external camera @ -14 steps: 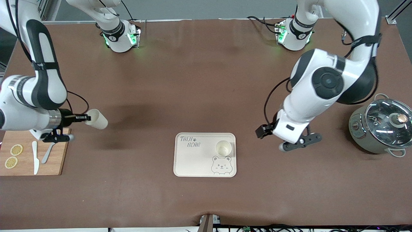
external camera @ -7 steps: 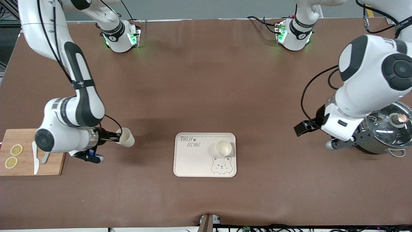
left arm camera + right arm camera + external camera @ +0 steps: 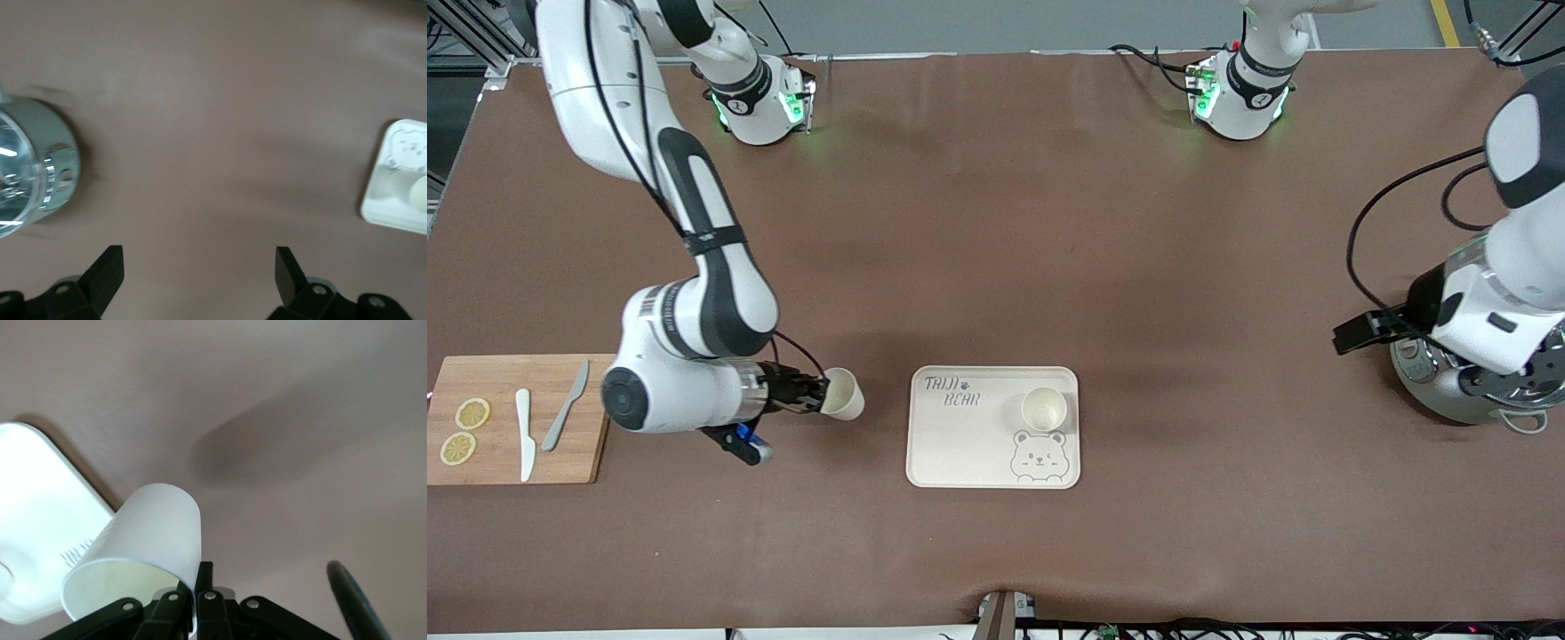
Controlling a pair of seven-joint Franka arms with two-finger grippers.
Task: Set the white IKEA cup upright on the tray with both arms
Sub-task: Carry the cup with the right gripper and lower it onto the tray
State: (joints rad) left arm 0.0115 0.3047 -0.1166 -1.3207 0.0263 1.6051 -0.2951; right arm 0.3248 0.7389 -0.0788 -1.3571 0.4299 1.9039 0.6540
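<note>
I am pinching a white cup by its rim in my right gripper beside the tray, where another cup is standing upright, while my left gripper is hanging spread open near the pot

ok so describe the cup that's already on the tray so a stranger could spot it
Find the cream tray with the bear drawing, mid-table. The cup stands upright on it, just above the bear's face. The other cup is tilted in the right gripper, off the tray.
</note>
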